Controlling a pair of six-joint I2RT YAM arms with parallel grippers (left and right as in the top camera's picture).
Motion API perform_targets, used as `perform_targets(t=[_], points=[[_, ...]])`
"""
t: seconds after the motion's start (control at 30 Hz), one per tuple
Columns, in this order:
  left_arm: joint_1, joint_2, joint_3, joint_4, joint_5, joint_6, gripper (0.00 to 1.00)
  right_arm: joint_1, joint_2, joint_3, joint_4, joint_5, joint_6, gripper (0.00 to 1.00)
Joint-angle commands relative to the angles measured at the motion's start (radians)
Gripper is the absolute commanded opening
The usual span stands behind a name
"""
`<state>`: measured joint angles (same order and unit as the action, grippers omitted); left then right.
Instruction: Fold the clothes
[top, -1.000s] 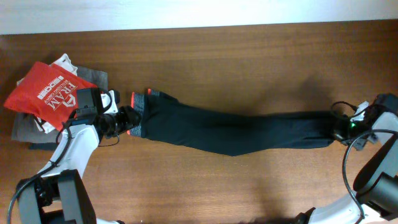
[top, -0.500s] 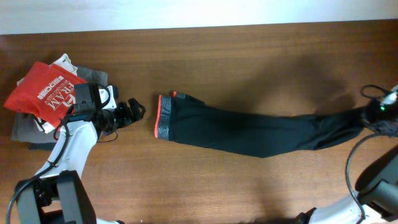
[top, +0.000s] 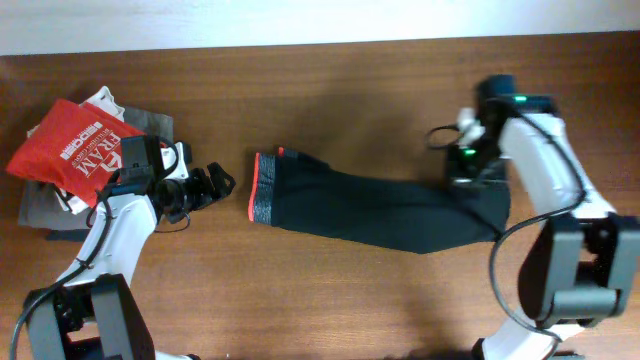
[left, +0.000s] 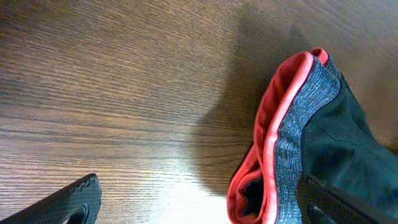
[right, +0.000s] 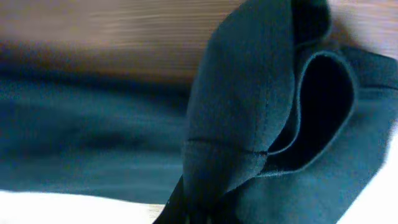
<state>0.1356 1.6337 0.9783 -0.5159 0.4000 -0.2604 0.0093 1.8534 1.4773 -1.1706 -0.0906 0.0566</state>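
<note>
Right hand (top: 466, 172) swung inward, one leggings pair (top: 380, 208) pinched, left hand (top: 218, 186) spread

Leggings (top: 380, 205): black, thin stretchy fabric, long legs.
Position: on table (top: 350, 100), near centre, lengthwise left to right, slanting slightly toward near edge at right.
Waistband (left: 301, 118): grey heathered, at left end, gaping open, resting on table.
Lining (left: 273, 118): orange-red, exposed along waistband edge.
Legs: stacked together, flat, mostly smooth along middle.
Right end: leg ends raised off table and curled back over legs in loose rolled fold (right: 249, 93). Stitched seam line visible across raised flap.
</note>
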Motion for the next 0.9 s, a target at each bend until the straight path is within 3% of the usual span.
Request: perform_targets(t=[0.0,0.4,0.5,0.63,0.8,0.87], points=[[-0.002,0.008,0.02,-0.002,0.004,0.008,0.99,0.14,0.001,0.014,0.011,-0.002,0.068,0.04],[-0.002,0.008,0.02,-0.005,0.004,0.008,0.99,0.419,0.03,0.013,0.146,0.032,0.17,0.09],[-0.002,0.008,0.02,-0.013,0.004,0.008,0.99,0.444,0.053,0.013,0.18,0.03,0.17,0.21],[-0.002,0.008,0.02,-0.019,0.003,0.008,0.99,0.468,0.066,0.013,0.228,-0.013,0.152,0.25],[-0.002,0.008,0.02,-0.02,0.004,0.008,0.99,0.482,0.066,0.013,0.261,-0.172,0.026,0.52],[-0.002,0.008,0.02,-0.02,0.004,0.008,0.99,0.481,0.066,0.013,0.255,-0.171,0.026,0.53]])
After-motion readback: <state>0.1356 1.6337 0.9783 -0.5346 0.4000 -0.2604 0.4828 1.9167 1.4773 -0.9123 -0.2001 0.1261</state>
